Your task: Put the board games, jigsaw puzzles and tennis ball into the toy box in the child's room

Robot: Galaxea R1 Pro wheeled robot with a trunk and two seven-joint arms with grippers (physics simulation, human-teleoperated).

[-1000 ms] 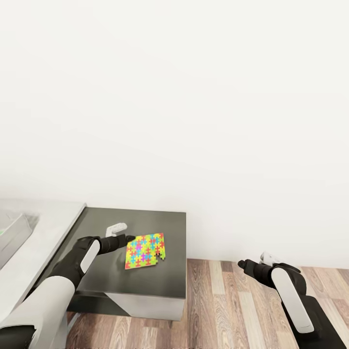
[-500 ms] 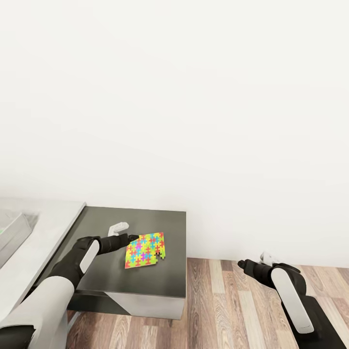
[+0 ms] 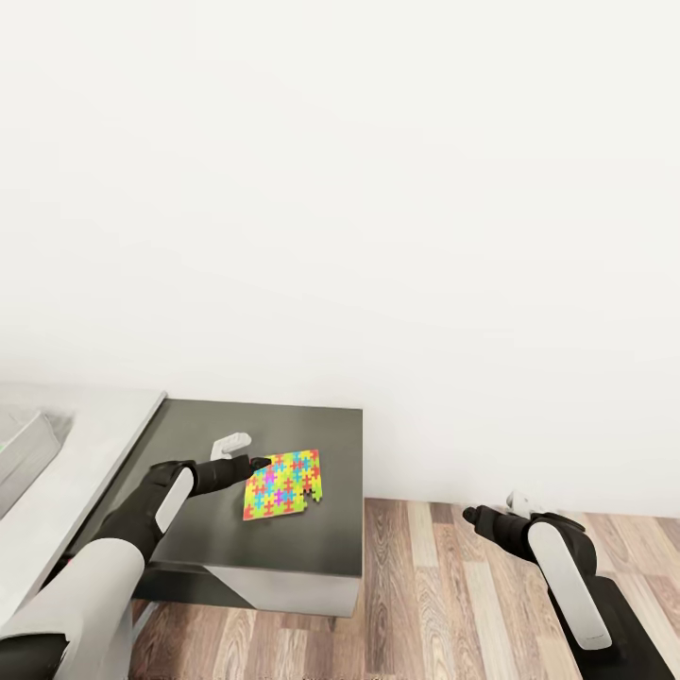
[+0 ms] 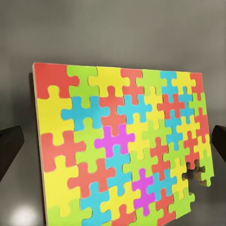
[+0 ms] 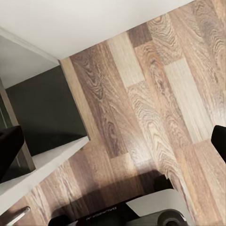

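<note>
The left claw (image 3: 247, 460) has its fingers apart at the far left corner of the jigsaw puzzle (image 3: 283, 484), which lies on the dark surface (image 3: 283, 548), while the right claw (image 3: 491, 510), also apart, hangs over the wood floor (image 3: 444, 604).

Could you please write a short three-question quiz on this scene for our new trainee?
1. True or false: the jigsaw puzzle lies on the dark grey top of the table.
2. Which gripper is beside the puzzle: A) the left gripper, B) the right gripper?
3. What is under the right gripper?

Key:
1. True.
2. A. In the left wrist view the puzzle sits between its open fingers.
3. The wood-plank floor, off the table's end.
</note>
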